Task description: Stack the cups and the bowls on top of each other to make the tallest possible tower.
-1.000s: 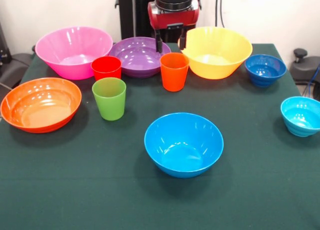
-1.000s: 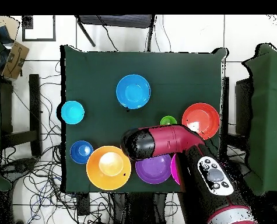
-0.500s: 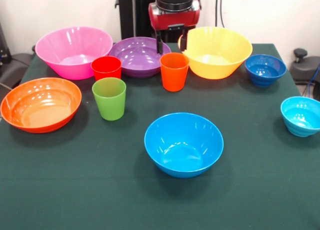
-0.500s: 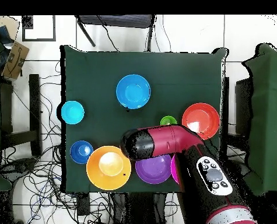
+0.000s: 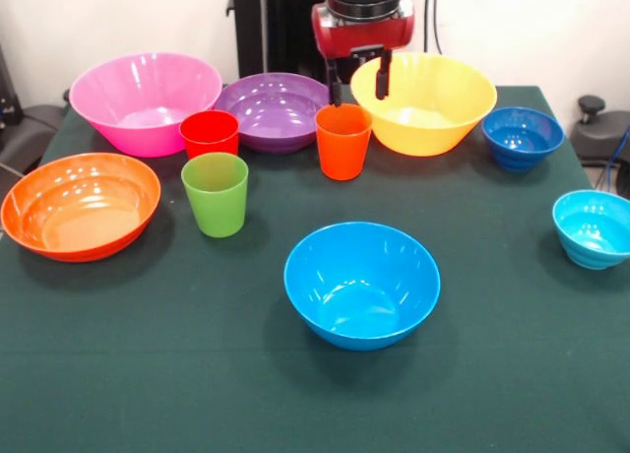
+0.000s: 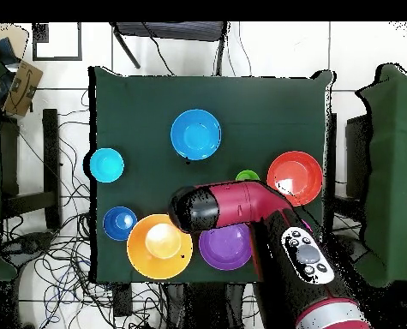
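The claw (image 5: 357, 77) hangs with its two dark fingers (image 5: 332, 84) spread apart and nothing between them, raised above the green surface (image 5: 492, 355). Directly below and slightly in front of it stands the orange cup (image 5: 343, 141), upright and mouth up; no contact between the two is visible. The yellow bowl (image 5: 425, 102) sits just beside the claw on the picture's right in the front view, the purple bowl (image 5: 274, 110) just beside it on the other side. Further out past the purple bowl are the pink bowl (image 5: 145, 101), the red cup (image 5: 209, 134), the green cup (image 5: 216, 193) and the orange bowl (image 5: 79, 204). The large blue bowl (image 5: 361, 283) rests well in front of the claw, alone on open cloth. The small dark blue bowl (image 5: 522, 137) lies beyond the yellow bowl, and the small cyan bowl (image 5: 594, 227) sits nearer the surface's edge. No item is stacked on another (every bowl and cup stands singly). In the overhead view the red arm (image 6: 241, 208) covers the orange cup.
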`<state>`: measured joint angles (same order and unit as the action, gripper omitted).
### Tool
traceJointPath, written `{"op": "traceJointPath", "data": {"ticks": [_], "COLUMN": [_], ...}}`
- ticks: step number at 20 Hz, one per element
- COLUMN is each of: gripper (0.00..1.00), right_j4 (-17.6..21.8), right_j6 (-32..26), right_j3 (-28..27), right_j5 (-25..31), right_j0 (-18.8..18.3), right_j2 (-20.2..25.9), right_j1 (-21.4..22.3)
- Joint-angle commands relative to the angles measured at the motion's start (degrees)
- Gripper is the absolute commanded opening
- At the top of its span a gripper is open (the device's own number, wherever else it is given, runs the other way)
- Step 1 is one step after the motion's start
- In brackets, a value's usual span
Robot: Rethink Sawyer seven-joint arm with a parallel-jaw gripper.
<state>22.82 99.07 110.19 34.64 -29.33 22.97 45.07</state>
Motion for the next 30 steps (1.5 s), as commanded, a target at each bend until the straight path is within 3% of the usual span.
{"op": "traceJointPath", "data": {"ticks": [1,14,23,30], "gripper": [1.0,1.0,1.0,1.0], "right_j4": [-1.7,-2.3,-1.0,0.0], "right_j6": [1.3,1.8,4.8,10.4], "right_j3": [-3.6,-5.4,-7.3,-10.4], "right_j5": [2.2,2.0,-3.8,-3.4], "right_j0": [2.2,3.6,5.4,10.1], "right_j2": [3.4,1.7,0.3,-6.0], "right_j1": [-1.4,-3.1,-6.2,-8.9]}}
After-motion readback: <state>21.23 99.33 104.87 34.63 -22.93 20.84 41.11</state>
